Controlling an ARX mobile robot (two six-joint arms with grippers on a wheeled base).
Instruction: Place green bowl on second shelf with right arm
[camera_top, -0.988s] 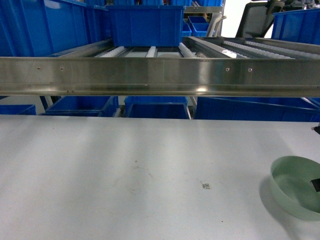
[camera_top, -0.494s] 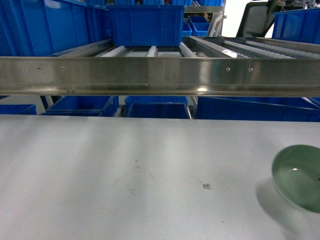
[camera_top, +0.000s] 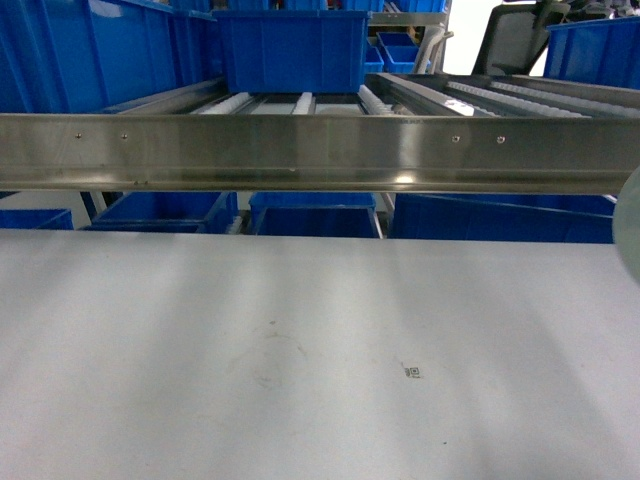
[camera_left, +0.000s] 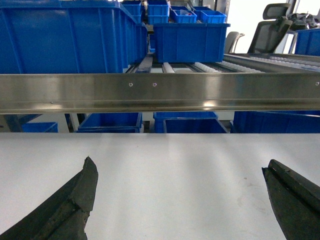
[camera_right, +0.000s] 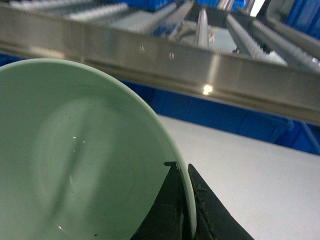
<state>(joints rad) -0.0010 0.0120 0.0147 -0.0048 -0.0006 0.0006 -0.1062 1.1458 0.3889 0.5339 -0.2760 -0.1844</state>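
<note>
The pale green bowl (camera_right: 75, 150) fills the left of the right wrist view, lifted off the white table (camera_right: 250, 170). My right gripper (camera_right: 181, 167) is shut on the bowl's rim, one finger inside the bowl and one outside. In the head view only a blurred pale edge of the green bowl (camera_top: 630, 225) shows at the right border, about level with the steel front rail of the second shelf (camera_top: 320, 150). That second shelf (camera_right: 200, 65) with its roller rails lies just ahead of the bowl. My left gripper (camera_left: 180, 172) hangs open over the table, holding nothing.
A blue crate (camera_top: 290, 50) stands on the rollers at the back of the shelf, with more blue crates (camera_top: 310, 215) below it and on the left. An office chair (camera_top: 520, 35) stands behind the rack at the right.
The bowl has gone up from the table's lower right to the right edge of the head view, level with the shelf rail. The left arm has not moved.
</note>
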